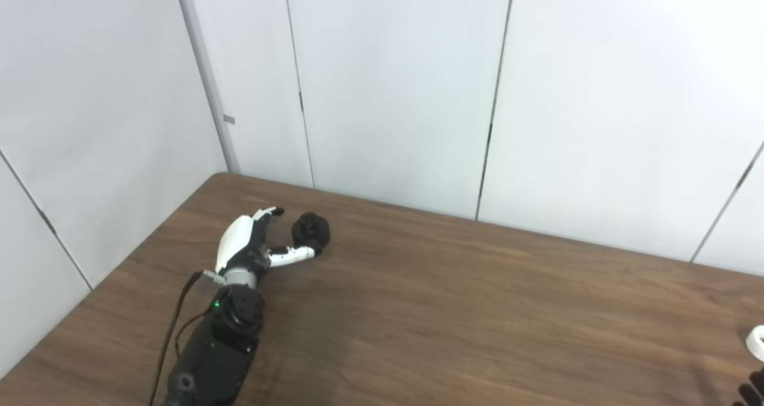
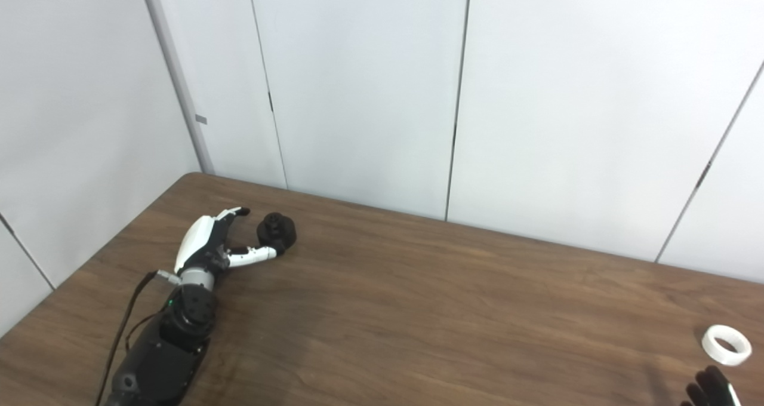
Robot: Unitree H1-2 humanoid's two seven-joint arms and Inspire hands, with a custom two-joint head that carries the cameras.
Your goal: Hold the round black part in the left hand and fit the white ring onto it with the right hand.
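Note:
The round black part (image 1: 310,230) stands on the brown table, far left, near the back edge. My left hand (image 1: 253,245) lies beside it, open, with the thumb (image 1: 292,255) stretched out and its tip touching the part's near side; the fingers (image 1: 268,212) reach past on the left. The white ring (image 2: 726,344) lies flat on the table at the far right. Only the dark fingertips (image 2: 710,388) of my right hand (image 2: 713,391) show at the bottom right corner, just short of the ring; its state cannot be seen.
The wooden table (image 1: 453,310) has its far edge against white wall panels (image 1: 394,89). Its left edge (image 1: 113,274) runs diagonally close beside my left arm. A black cable (image 1: 173,328) trails along the left forearm.

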